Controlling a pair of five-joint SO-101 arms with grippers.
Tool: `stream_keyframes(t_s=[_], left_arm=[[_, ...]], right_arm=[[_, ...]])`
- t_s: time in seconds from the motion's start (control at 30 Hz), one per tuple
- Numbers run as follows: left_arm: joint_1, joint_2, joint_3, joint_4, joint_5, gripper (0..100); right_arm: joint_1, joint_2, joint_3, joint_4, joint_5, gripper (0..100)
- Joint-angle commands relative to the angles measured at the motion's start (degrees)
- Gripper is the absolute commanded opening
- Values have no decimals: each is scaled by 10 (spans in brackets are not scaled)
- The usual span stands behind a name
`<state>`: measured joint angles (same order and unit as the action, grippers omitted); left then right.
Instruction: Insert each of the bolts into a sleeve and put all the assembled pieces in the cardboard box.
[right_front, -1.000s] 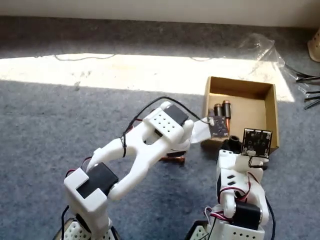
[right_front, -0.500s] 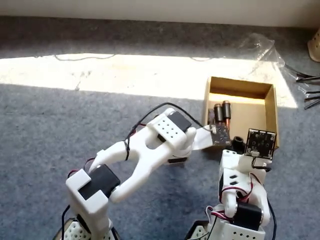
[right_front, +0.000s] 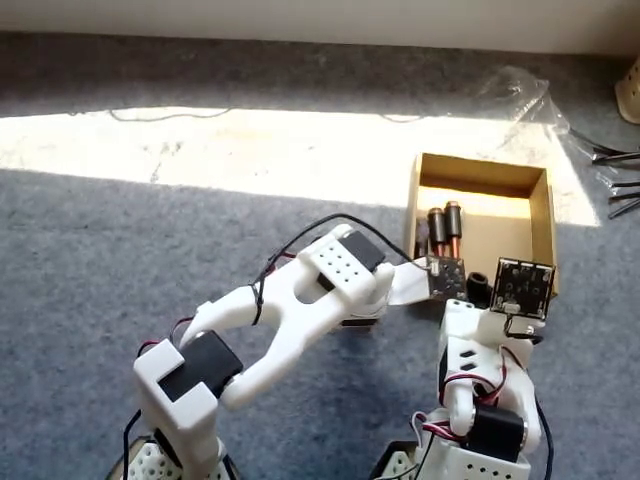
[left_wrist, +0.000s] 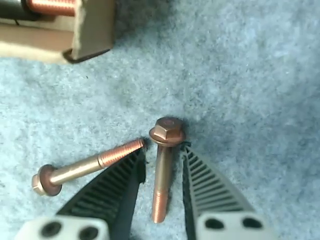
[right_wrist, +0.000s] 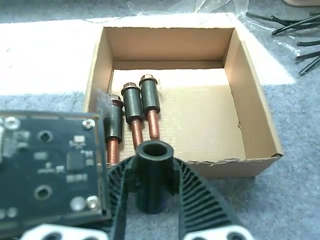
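Carpet bears two bolts, one lying between the left pincer's spread jaws.

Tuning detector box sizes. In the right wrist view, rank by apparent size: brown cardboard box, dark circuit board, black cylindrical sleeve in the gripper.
1. brown cardboard box
2. dark circuit board, though nearness to the camera inflates it
3. black cylindrical sleeve in the right gripper

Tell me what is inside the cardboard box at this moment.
Three bolts in sleeves lie side by side along one wall of the cardboard box; the rest of its visible floor is plain cardboard. A circuit board hides the near corner beside them.
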<state>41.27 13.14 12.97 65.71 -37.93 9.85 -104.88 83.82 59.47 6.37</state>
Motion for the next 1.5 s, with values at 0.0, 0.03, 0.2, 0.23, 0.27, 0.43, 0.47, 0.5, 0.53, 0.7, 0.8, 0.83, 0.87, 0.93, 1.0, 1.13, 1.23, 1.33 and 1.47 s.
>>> stream_keyframes(t_s=[0.0,0.03,0.2,0.23,0.27,0.43,0.47,0.5,0.53,0.7,0.8,0.83,0.87,0.93,1.0,1.13,1.23,1.33,1.47], left_arm=[[13,-7,3,-6,-8,120],[13,-7,7,-8,-8,120],[15,-7,30,-39,-8,120],[15,-7,33,-42,-8,120],[15,-7,34,-44,-8,120],[15,-7,34,-44,-8,119],[15,-7,34,-44,-8,119],[15,-7,34,-44,-8,119],[15,-7,33,-44,-8,119],[15,-7,30,-44,-8,119],[15,-7,30,-44,-8,119],[15,-7,30,-44,-8,119],[15,-7,30,-44,-8,119],[15,-7,30,-44,-8,119],[15,-7,30,-45,-8,119],[15,-7,32,-54,-8,119],[15,-7,34,-55,-8,119],[15,-7,34,-55,-8,119],[15,-7,34,-56,-8,119]], right_arm=[[2,-5,-4,-22,1,5],[2,-5,-4,-22,1,5],[2,-5,-4,-22,1,5],[2,-5,-4,-22,1,5],[2,-5,-4,-22,1,5],[2,-5,-4,-22,1,5],[2,-5,-4,-22,1,5],[2,-5,-4,-22,1,5],[2,-5,-4,-22,1,5],[5,-5,-4,-17,1,5],[9,-5,6,-17,1,5],[15,-5,9,-18,1,5],[22,-5,10,-18,1,5],[42,-5,14,-17,1,5],[59,-5,17,-17,1,5],[74,-5,34,-21,1,5],[75,-5,34,-21,1,5],[75,-5,34,-21,1,5],[75,-5,35,-21,1,5]])
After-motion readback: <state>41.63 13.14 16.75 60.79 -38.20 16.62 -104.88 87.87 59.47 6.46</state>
